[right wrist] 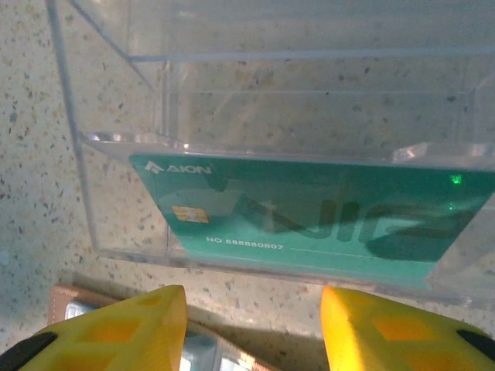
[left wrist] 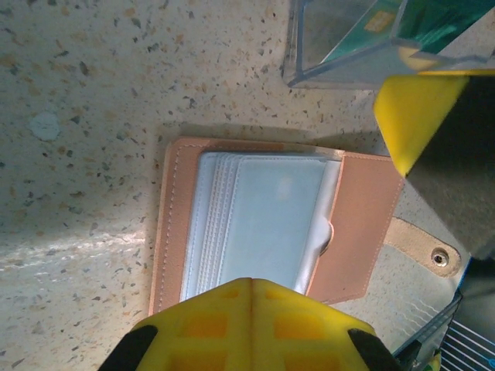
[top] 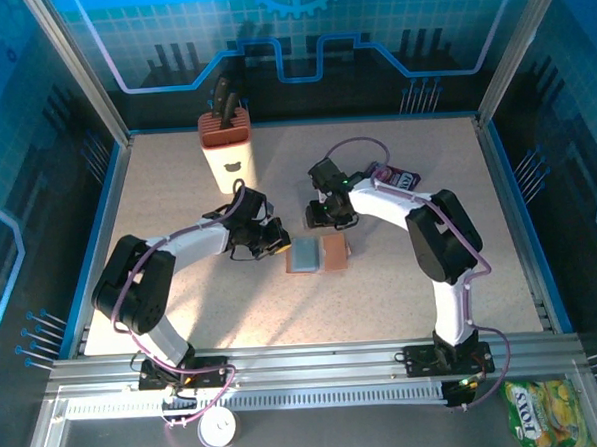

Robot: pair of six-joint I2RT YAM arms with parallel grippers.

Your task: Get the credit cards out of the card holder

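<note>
Card holder [left wrist: 263, 224] lies open on the table [left wrist: 93, 93], clear sleeves up and snap tab [left wrist: 439, 257] thrown out to one side. Left end effector [left wrist: 251, 287] sits at its near edge, pressed together with nothing seen in the pinch. Whether it bears down on the leather I cannot tell. The top sleeve looks pale and empty, and the ones under it are hidden.

Just beyond, right end effector [right wrist: 254, 303] hangs spread and empty before a clear box [right wrist: 108, 140] with a teal card [right wrist: 325, 220] inside. That card looks delivered, so the next card is probably the job.

- Pin the holder's edge with the left so it cannot slide or fold.
- Lift the right clear of the box wall before swinging back.
- Enter each sleeve from its notched side.
- Draw the card along the sleeve, not upward.
</note>
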